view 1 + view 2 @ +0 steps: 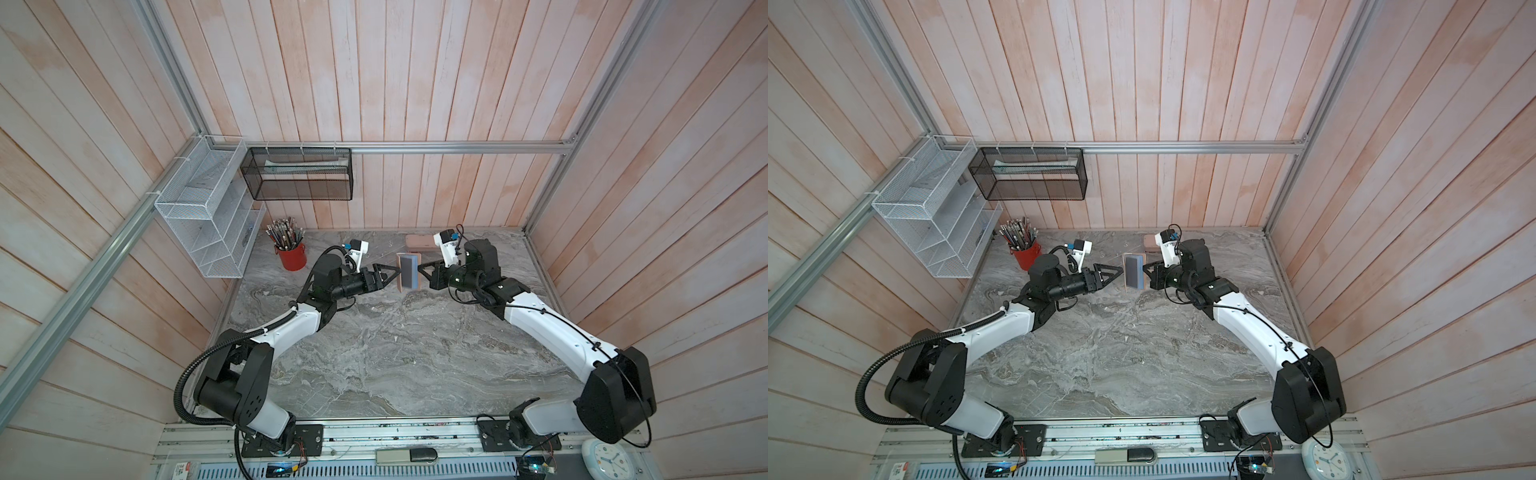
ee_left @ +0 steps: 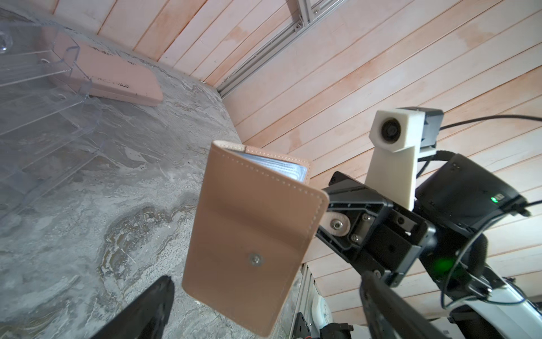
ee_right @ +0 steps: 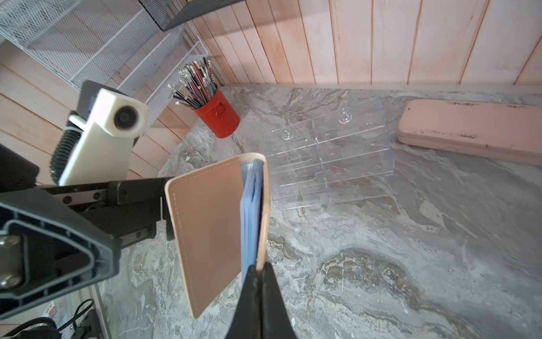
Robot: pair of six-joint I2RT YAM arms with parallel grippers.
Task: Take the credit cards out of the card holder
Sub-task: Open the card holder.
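- Tan-pink leather: one card holder [image 1: 406,272] is held up off the marble tabletop [image 1: 395,353], between the two arms and towards the far side of the table.
- It stands on edge and is partly open like a book. Two covers show, with a stack of pale blue-grey sleeves [image 3: 250,217] between them.
- One snap stud [image 2: 256,259] sits on the outside of the left-hand cover.
- The sleeves are seen edge-on, so the cards cannot be counted.
- The right gripper [image 3: 259,273] has its two fingers pressed together on the edge of the right-hand cover, and it carries the holder.
- The left gripper [image 1: 1119,271] has its two fingers spread wide, with the left-hand cover between them in the left wrist view. I cannot tell whether they touch it.
- One clear plastic rack [image 3: 331,164] lies on the table just beyond the holder.
- One long pale pink case [image 3: 469,129] lies beside the rack, against the back wall.
- One red cup [image 1: 292,257] full of pens stands in the far left corner.
- One white wire shelf [image 1: 203,208] and one black mesh basket [image 1: 299,174] hang on the walls.
- One white clock [image 1: 609,459] lies by the base of the right arm.
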